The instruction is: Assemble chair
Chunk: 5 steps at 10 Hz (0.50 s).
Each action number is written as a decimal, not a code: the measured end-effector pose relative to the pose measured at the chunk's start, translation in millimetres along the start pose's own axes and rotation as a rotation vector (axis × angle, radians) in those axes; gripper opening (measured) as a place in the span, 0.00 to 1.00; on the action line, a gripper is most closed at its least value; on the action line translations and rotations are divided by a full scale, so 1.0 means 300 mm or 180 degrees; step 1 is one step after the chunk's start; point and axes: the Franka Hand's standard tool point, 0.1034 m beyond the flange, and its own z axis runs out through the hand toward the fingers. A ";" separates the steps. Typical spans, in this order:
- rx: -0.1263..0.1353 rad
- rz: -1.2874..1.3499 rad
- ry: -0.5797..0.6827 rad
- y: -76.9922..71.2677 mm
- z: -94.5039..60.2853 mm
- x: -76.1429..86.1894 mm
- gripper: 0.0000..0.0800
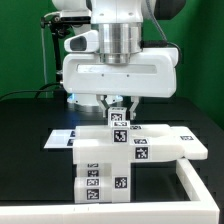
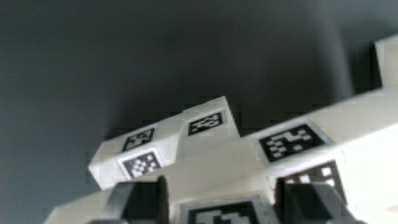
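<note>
Pincer (image 1: 117, 103) hangs straight down from the big white robot head over the middle of the black counter (image 1: 25, 130), fingers nearly together and clamped on a small tagged upright bar at the top of the chair (image 1: 112, 150). That chair sits near the centre of the scene, just on the exterior view's left of the low white L-shaped wall (image 1: 200, 188), which wraps the near right corner. It's a chunky white stack: wide flat piece across, blocky bars below, black-and-white marker tags all over the near faces. In the wrist view the chair (image 2: 214, 150) fills the lower half, blurry, with tags on slanted white faces against the dark counter (image 2: 107, 60). I think the dark shapes at the edge are the fingers (image 2: 143, 200), but it's too fuzzy to be sure.
</note>
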 end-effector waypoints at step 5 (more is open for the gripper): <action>0.0116 0.1224 -0.0025 -0.009 0.000 0.003 0.36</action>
